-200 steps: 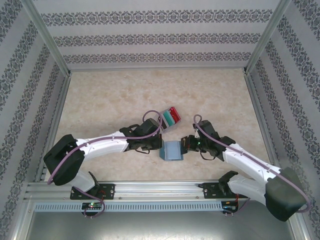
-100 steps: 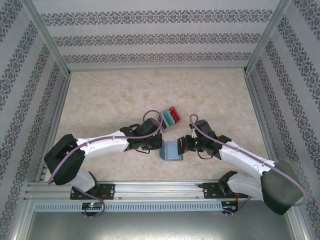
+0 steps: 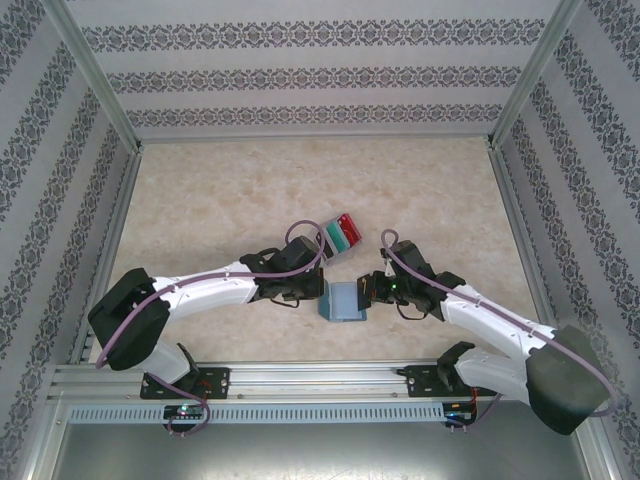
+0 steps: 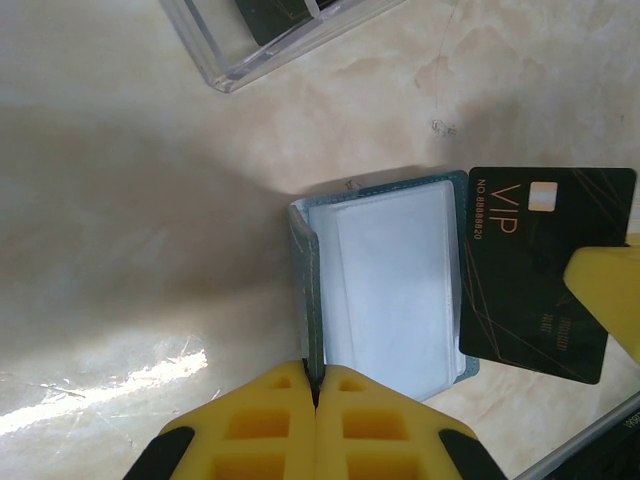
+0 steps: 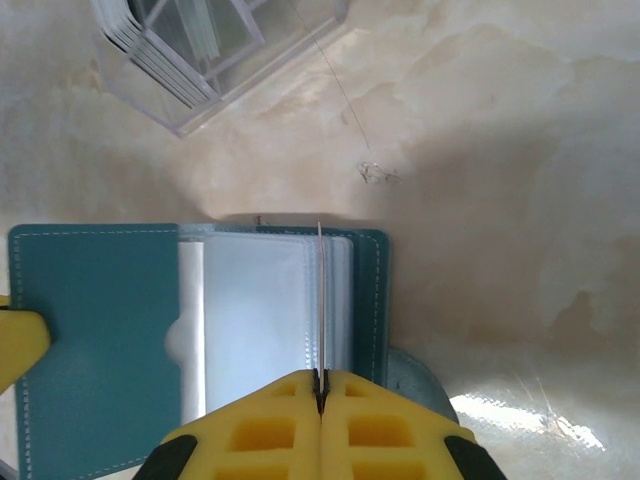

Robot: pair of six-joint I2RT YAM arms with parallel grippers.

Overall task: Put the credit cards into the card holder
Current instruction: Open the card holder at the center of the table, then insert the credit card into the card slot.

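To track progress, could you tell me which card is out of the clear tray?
The black VIP card, gripped by the right gripper at the edge of the open teal card holder; the red and green cards sit in the tray.

Table [image 3: 300, 180]: far half and both side strips bare, open for passage.
Near centre: left arm [image 3: 200, 292] and right arm [image 3: 490, 322] converge on the open card holder [image 3: 345, 303], with a black VIP card [image 4: 545, 270] at its edge.
Clear plastic tray [image 4: 290, 52]: just behind.
Patterned walls [image 3: 320, 75]: enclose three sides.
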